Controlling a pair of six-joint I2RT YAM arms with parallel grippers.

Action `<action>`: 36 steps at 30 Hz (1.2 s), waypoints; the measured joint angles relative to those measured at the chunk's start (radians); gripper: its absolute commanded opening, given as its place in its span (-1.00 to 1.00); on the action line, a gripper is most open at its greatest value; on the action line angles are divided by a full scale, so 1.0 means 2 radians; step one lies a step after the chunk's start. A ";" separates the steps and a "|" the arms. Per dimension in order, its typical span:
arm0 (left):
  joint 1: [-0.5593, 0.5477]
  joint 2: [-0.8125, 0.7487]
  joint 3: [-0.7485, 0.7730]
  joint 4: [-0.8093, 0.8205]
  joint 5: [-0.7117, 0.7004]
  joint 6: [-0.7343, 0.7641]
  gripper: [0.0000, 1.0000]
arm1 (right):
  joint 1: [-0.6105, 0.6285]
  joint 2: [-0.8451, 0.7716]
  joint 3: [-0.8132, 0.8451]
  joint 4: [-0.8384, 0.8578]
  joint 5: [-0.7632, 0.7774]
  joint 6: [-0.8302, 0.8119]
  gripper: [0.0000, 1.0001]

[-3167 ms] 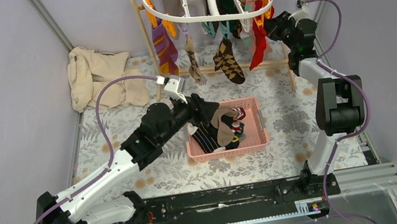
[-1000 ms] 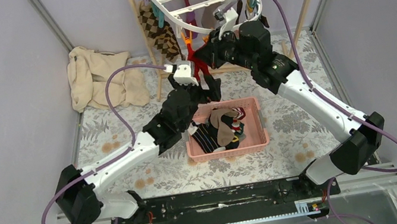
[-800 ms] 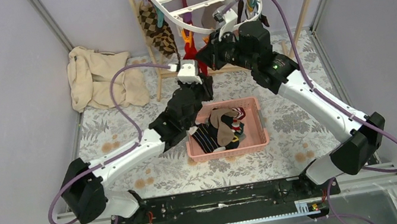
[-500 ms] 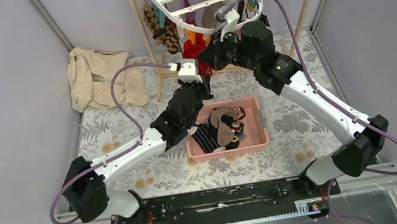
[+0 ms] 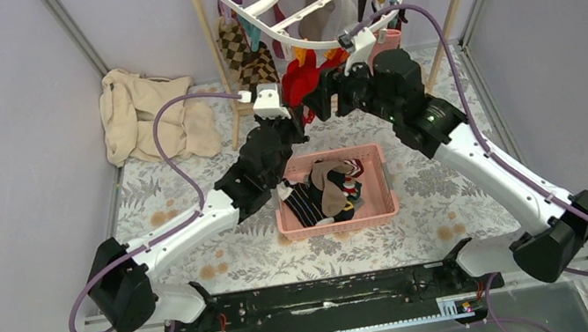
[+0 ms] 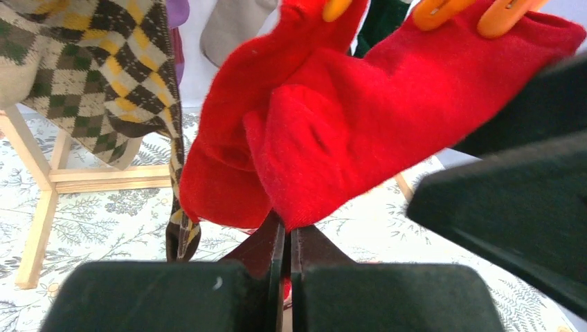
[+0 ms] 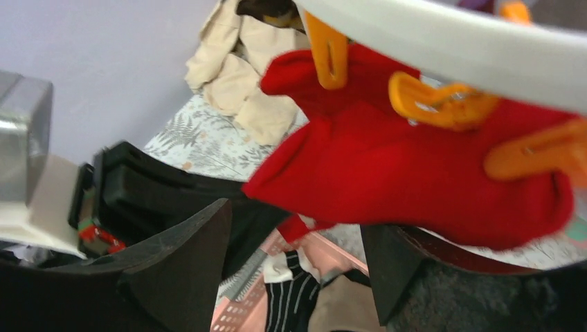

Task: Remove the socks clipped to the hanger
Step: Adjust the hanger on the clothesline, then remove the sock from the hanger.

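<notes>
Red knit, soft and matte, sits pinched in the left gripper (image 6: pixel 287 252), whose jaws press together on the toe end of a red sock (image 6: pixel 360 131); it hangs limp from orange clips (image 7: pixel 429 100) on the rim of the white plastic hanger (image 5: pixel 298 45), above and beyond the pink basket (image 5: pixel 386 182). A steady pull down toward the basket seems best, since stretchy fabric will lengthen before the sprung clip lets go, and a jerk would swing the light hanger. The right gripper (image 7: pixel 294 225) stands wide and empty, its jaws below the sock's upper part, well placed to steady the rim.
</notes>
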 measured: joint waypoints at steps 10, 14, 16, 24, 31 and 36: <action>0.023 0.000 0.000 -0.006 0.019 -0.013 -1.00 | -0.132 -0.092 -0.093 -0.005 0.056 0.035 0.53; 0.026 0.000 0.000 -0.010 0.023 -0.013 -1.00 | -0.216 -0.087 -0.124 0.018 0.031 0.065 0.49; 0.028 -0.002 0.000 -0.010 0.024 -0.013 -1.00 | -0.234 -0.077 -0.135 0.034 0.011 0.075 0.48; 0.036 -0.022 0.000 -0.028 0.031 -0.013 -1.00 | -0.268 -0.008 -0.151 0.101 -0.067 0.094 0.48; 0.042 -0.033 0.000 -0.035 0.032 -0.013 -1.00 | -0.292 0.020 -0.150 0.148 -0.111 0.096 0.53; 0.048 -0.035 0.000 -0.040 0.035 -0.013 -1.00 | -0.299 0.049 -0.142 0.178 -0.153 0.097 0.52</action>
